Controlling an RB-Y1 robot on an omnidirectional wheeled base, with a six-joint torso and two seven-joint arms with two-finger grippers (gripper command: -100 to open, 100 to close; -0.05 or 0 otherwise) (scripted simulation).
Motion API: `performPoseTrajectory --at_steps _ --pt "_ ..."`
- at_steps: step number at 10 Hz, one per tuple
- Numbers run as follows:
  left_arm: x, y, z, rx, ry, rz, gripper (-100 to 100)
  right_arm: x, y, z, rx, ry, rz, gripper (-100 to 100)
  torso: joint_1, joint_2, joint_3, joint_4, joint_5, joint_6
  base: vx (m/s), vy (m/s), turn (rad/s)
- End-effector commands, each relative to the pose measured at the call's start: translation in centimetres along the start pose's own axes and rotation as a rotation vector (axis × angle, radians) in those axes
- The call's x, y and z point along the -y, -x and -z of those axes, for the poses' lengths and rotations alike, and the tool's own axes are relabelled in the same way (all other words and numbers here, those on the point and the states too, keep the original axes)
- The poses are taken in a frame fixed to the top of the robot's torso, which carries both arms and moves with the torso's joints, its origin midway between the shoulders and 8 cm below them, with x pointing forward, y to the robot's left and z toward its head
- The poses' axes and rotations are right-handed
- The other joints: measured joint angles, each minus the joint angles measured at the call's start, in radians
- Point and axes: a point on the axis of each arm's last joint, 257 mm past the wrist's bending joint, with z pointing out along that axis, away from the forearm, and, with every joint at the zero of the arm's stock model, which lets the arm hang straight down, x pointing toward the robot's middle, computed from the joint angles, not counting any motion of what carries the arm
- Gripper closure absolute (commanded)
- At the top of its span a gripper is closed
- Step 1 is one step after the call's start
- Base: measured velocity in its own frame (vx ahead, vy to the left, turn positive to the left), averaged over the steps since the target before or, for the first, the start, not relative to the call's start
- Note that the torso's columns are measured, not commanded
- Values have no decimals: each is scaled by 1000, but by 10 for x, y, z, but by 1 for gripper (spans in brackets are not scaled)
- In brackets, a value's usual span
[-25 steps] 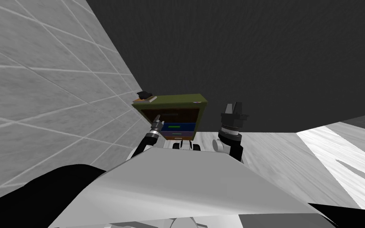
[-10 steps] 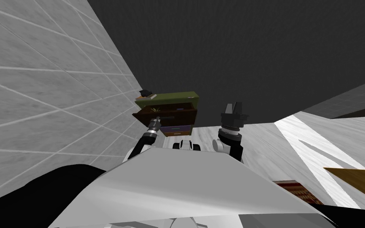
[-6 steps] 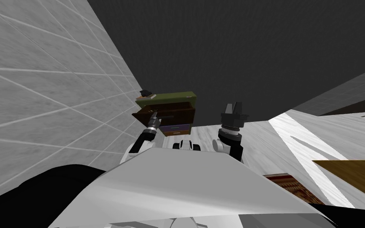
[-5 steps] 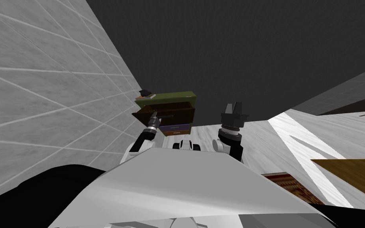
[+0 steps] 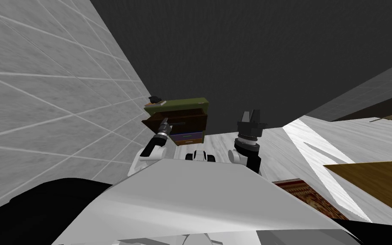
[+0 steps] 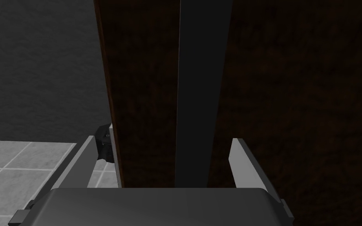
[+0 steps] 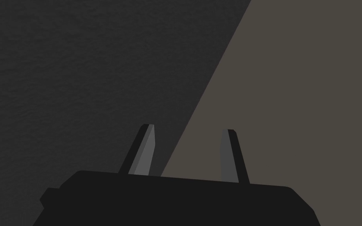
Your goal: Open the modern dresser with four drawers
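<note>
The green-topped dresser [image 5: 178,103] stands by the tiled wall [image 5: 42,106], top drawer [image 5: 186,122] pulled out. My left end effector [image 6: 166,138] sits open around its dark handle [image 6: 203,98], not pinching, so a pull could slip off. The right end effector [image 5: 250,114] is open and empty.

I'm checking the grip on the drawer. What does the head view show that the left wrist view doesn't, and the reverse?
The head view adds the dresser's olive top with a dark object on it, the lower drawers, and the raised right hand. The left wrist view adds the close detail: the black bar handle runs between the left hand's open fingers, with a gap on each side. Both share the pulled-out dark brown top drawer with the left hand at its front.
</note>
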Motion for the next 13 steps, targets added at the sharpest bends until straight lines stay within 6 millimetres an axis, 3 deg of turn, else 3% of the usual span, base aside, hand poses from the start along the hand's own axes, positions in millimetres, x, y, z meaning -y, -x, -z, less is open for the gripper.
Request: performPoseTrajectory --at_steps 1,3,6,7,8,13 --pt "11 8 -13 15 -5 1 -100 0 0 0 0 0 0 0 0 1 1 0 0 -1 -71 -8 -39" --pt "20 22 -26 44 -2 3 -100 0 0 0 0 0 0 0 1 0 0 -1 1 -1 -73 -16 -84" --pt "33 26 -37 56 -12 10 -100 0 0 0 0 0 0 0 0 4 2 3 -2 -2 -57 -16 -37" --pt "23 26 -37 55 7 12 -100 0 0 0 0 0 0 0 -1 5 2 4 -3 -2 -10 -3 -6" --pt "21 26 -37 57 11 13 0 0 0 0 0 0 0 0 -1 4 2 3 -2 -2 0 0 0" --pt "17 27 -37 59 22 14 0 0 0 0 0 0 0 0 0 1 1 0 0 -1 0 0 0"
